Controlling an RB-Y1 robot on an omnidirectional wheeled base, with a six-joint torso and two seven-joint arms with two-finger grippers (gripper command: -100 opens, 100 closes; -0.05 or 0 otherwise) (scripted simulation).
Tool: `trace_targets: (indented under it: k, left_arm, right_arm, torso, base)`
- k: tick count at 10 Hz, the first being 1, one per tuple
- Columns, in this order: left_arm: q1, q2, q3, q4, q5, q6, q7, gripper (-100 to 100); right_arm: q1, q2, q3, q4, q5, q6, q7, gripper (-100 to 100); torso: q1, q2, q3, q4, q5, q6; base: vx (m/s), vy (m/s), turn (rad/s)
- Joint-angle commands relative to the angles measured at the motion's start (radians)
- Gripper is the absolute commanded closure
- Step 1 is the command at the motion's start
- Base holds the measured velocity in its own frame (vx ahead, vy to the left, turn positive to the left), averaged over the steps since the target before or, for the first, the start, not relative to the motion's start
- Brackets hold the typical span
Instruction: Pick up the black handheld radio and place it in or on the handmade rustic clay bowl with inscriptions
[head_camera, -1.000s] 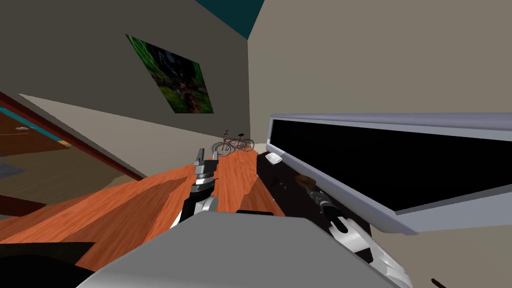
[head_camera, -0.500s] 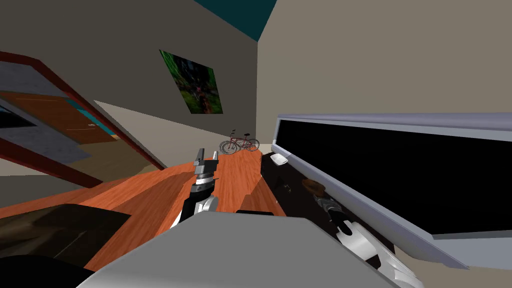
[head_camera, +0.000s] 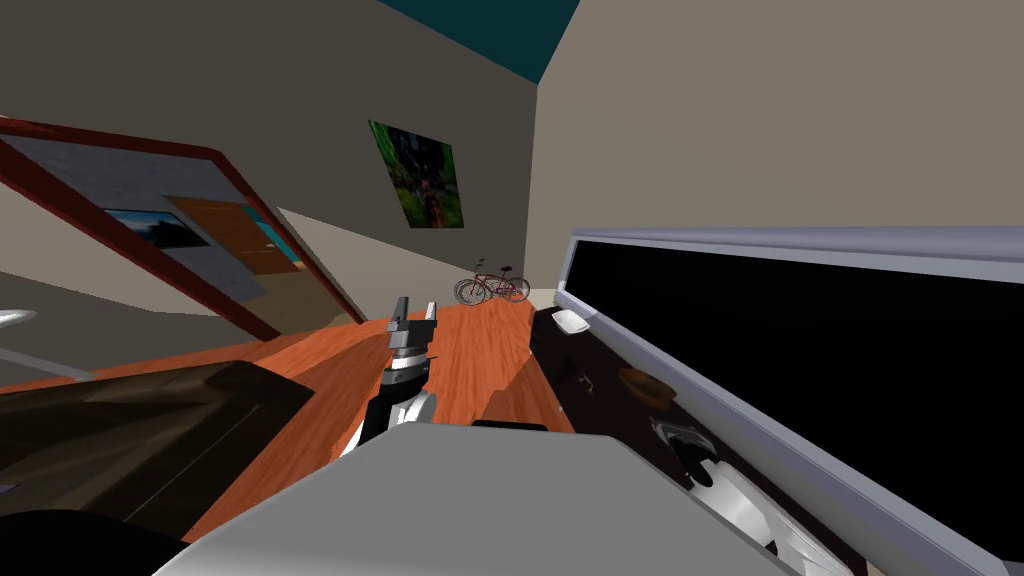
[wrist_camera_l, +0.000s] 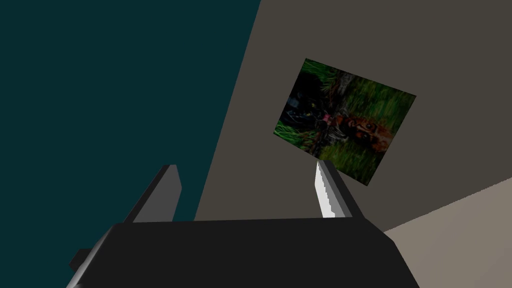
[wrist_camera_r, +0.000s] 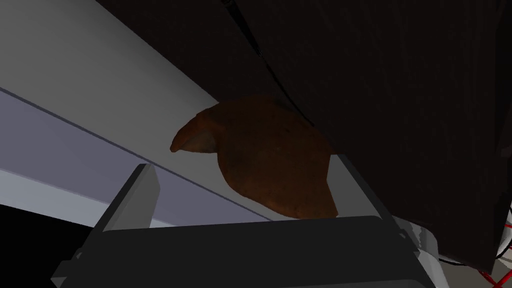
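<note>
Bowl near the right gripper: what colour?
The bowl is reddish brown; right wrist view shows it best.

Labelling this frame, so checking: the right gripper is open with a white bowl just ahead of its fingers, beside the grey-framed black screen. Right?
No: the right wrist view shows the bowl is brown, not white. The rest holds: the right gripper is open, bowl just ahead, beside the grey-framed black screen.
</note>
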Motion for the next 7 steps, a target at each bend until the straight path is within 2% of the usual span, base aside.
trace_targets:
  k: [1,7]
  left_arm:
    - [0.000,0.000,0.000,0.000,0.000,0.000,0.000,0]
    - [0.000,0.000,0.000,0.000,0.000,0.000,0.000,0]
  right_arm:
    - [0.015,0.006,-0.001,0.033,0.021,0.044,0.024,-100]
    - [0.026,0.028,0.018,0.117,0.052,0.148,0.071,-100]
  torso:
    - [0.000,0.000,0.000,0.000,0.000,0.000]
    - [-0.001,0.000,0.000,0.000,0.000,0.001]
  base:
    - [-0.033,0.000,0.199]
    - [-0.021,-0.005,0.135]
